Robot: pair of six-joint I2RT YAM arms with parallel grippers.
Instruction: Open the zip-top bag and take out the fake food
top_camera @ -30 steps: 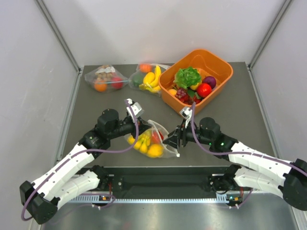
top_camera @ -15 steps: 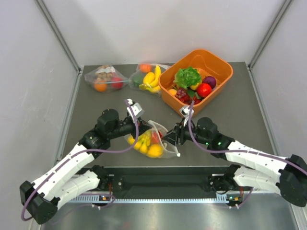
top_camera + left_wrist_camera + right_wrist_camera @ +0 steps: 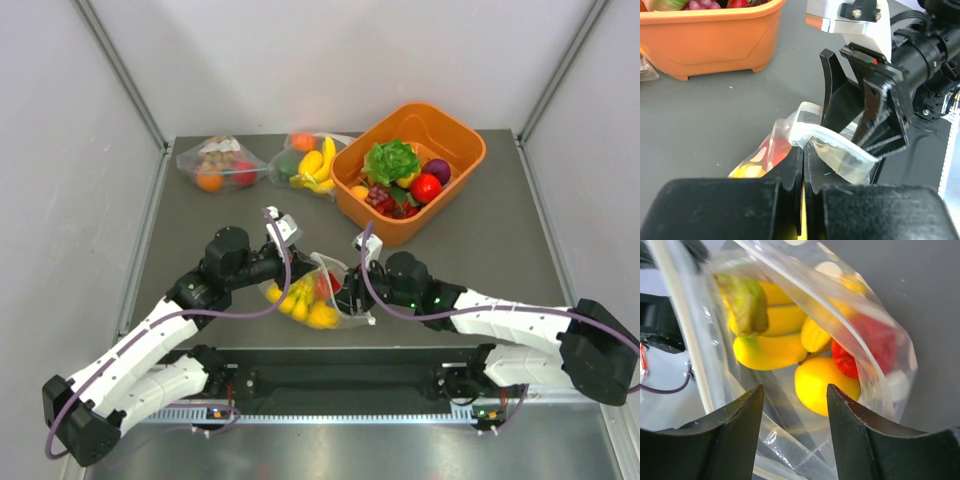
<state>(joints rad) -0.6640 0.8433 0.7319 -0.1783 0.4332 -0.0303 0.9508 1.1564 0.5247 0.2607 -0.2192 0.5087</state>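
The clear polka-dotted zip-top bag [image 3: 318, 302] lies between the 2 grippers. The left gripper [image 3: 803, 155] is pinched onto its rim. The right gripper [image 3: 795, 390], spread open, faces the mouth, with the glossy plastic toy fruits [image 3: 826, 385] straight ahead inside.

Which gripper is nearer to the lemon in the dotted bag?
Right. The right gripper is open at the mouth of the zip-top bag, the lemon just ahead of its jaws. The left gripper is shut on its rim, farther.

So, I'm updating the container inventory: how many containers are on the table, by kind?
Polka-dot zip-top bag: 1
Plain clear bags: 2
Orange bin: 1
Total: 4
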